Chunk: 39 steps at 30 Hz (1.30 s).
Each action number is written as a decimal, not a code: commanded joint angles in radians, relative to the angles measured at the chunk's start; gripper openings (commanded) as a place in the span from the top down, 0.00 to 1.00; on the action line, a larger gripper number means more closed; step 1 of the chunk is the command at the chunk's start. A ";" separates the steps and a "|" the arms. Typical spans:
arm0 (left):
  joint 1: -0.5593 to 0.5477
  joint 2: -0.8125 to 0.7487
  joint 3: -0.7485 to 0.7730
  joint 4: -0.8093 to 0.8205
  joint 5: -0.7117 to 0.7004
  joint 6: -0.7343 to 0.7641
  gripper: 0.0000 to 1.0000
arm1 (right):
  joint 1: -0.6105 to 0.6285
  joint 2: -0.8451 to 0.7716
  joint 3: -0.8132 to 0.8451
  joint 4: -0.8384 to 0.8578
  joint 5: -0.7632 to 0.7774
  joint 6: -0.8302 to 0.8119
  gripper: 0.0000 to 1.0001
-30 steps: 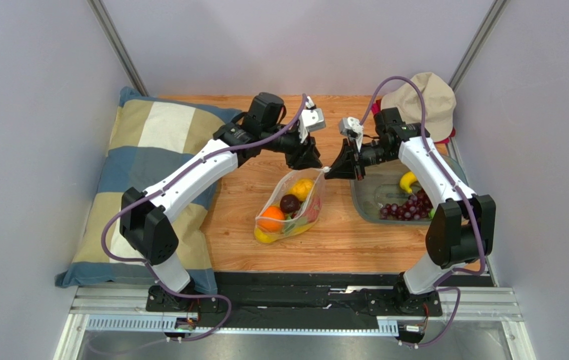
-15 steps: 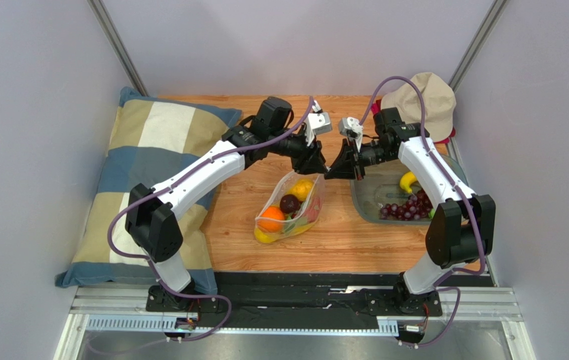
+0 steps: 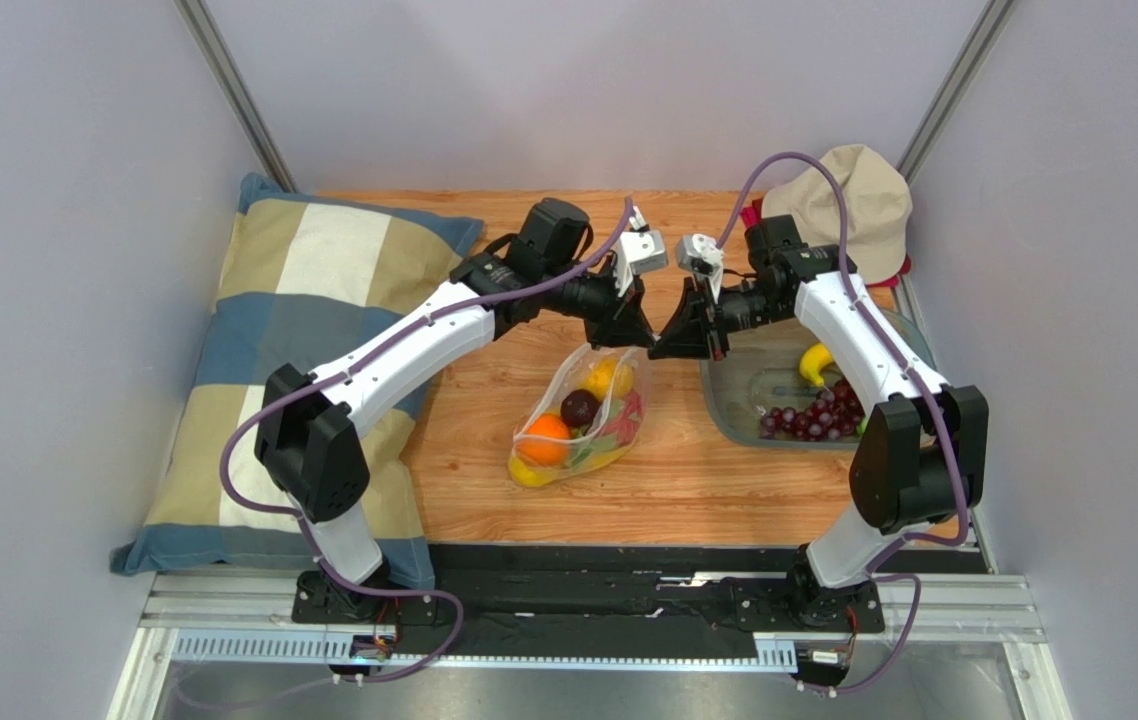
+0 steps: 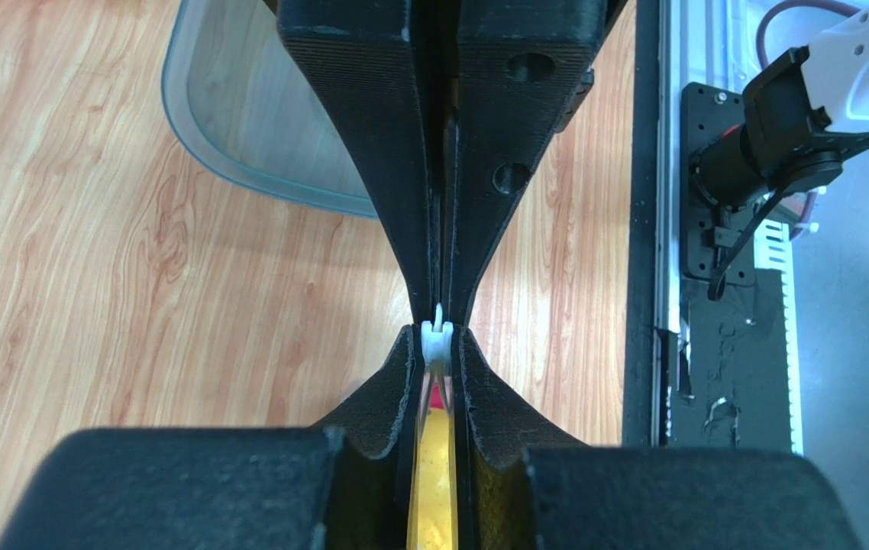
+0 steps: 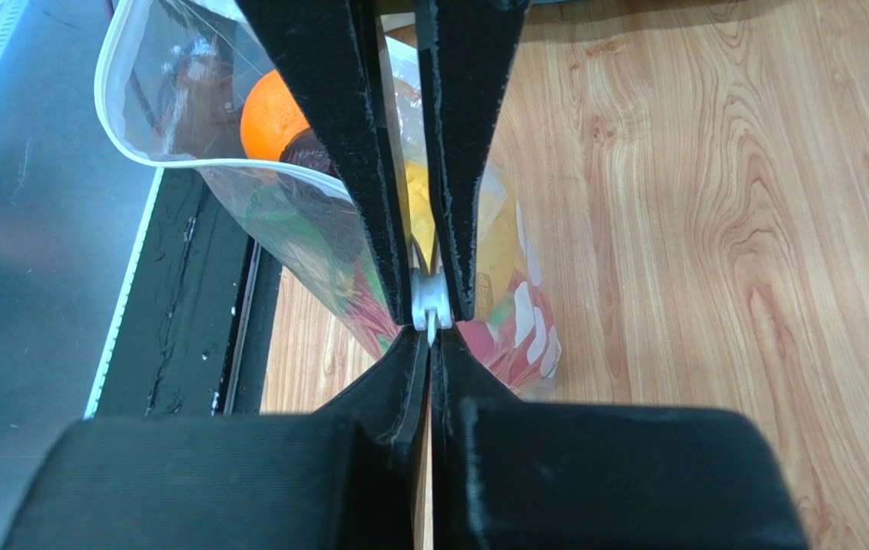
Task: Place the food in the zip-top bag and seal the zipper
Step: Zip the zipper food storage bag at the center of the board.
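Observation:
The clear dotted zip-top bag (image 3: 583, 420) hangs by its far end over the wooden table, with an orange (image 3: 541, 437), a dark fruit (image 3: 580, 407) and a yellow fruit (image 3: 607, 375) inside. My left gripper (image 3: 635, 327) is shut on the white zipper strip (image 4: 437, 338) at the bag's mouth. My right gripper (image 3: 662, 345) is shut on the same strip (image 5: 431, 307), right beside the left one. The right wrist view shows the orange (image 5: 273, 115) and pink dragon fruit (image 5: 508, 327) through the plastic. Purple grapes (image 3: 816, 416) and a yellow banana (image 3: 814, 362) lie in the grey tray (image 3: 733, 402).
A checked pillow (image 3: 297, 338) lies at the left. A beige cap (image 3: 849, 195) sits at the back right corner. The grey tray stands right of the bag, close under my right arm. Grey walls enclose the table on three sides.
My left gripper has closed on the bag's mouth beside the right gripper, and the two nearly meet. The bag's mouth has narrowed. The right arm has barely moved.

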State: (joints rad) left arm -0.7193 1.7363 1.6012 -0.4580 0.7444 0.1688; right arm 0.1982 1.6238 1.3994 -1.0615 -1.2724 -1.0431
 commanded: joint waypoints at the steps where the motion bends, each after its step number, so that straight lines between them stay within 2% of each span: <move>1: -0.003 -0.043 -0.033 -0.079 -0.016 0.054 0.91 | -0.017 0.016 0.061 0.005 -0.044 0.014 1.00; 24: 0.083 -0.192 -0.061 -0.366 -0.033 0.135 0.92 | -0.115 -0.018 0.000 0.049 -0.036 0.087 1.00; 29: 0.098 -0.236 -0.050 -0.496 -0.028 0.222 0.92 | -0.129 -0.036 -0.036 0.084 -0.021 0.126 1.00; 33: 0.104 -0.296 -0.096 -0.538 -0.075 0.259 0.91 | -0.140 -0.044 -0.054 0.113 -0.001 0.155 1.00; 39: 0.202 -0.369 -0.172 -0.567 -0.123 0.245 0.91 | -0.174 -0.059 -0.073 0.158 0.015 0.225 1.00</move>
State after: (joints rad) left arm -0.5968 1.4303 1.4544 -0.9253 0.6548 0.3870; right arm 0.0677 1.6157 1.3319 -0.9863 -1.2938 -0.8715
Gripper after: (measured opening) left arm 0.142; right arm 0.007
